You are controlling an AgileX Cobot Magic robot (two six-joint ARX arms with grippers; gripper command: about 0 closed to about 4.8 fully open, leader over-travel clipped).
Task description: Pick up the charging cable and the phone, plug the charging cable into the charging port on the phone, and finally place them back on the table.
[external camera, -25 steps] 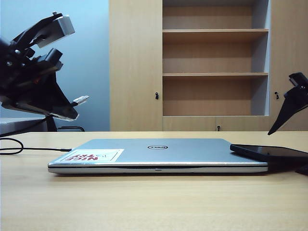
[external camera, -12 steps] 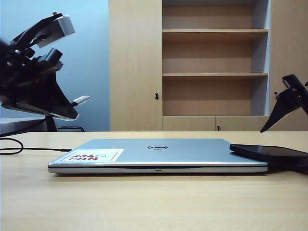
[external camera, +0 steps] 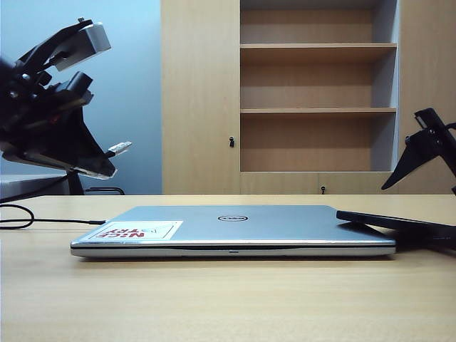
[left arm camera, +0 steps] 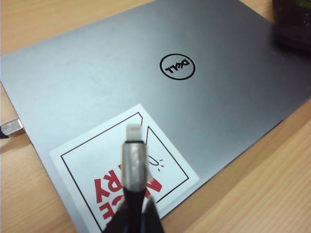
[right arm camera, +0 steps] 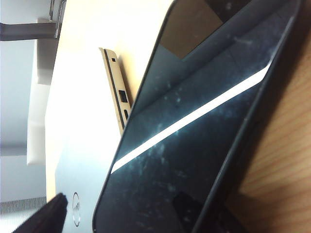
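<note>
Left claw (external camera: 114, 151) raised at upper left of ext. view, clamped shut on cable (external camera: 50, 221) just behind plug; silver plug tip (left arm camera: 132, 130) pokes out past fingers, seen in wrist cam hovering over laptop (left arm camera: 146, 97) sticker. Rest of cord trails across worktop (external camera: 228, 299) at left edge of frame. No shift in that arm vs a sec ago.

Changed: right claw (external camera: 420, 153) at right edge of ext. view has swung inward vs a sec ago, black finger now angled down toward phone (external camera: 395, 222). Wide open, nothing held. Phone itself looks nudged: inner end now a touch higher and further left on laptop lid, propped on lid edge, outer end down toward worktop. Right wrist cam filled by glossy screen (right arm camera: 204, 126), very close; one dark finger (right arm camera: 46, 213) in lower-left corner; other not in view.

Meaning for task: cable half done, phone pickup just starting. Prob. next = close round phone's long edges. Risk: slick glass on sloped perch, could slide off lid if pushed rather than pinched. Port not visible in any view, so can't tell which short edge faces plug.

Containers: only shelf cabinet (external camera: 317, 85) in background, open shelves, nothing on them that can be seen.
</note>
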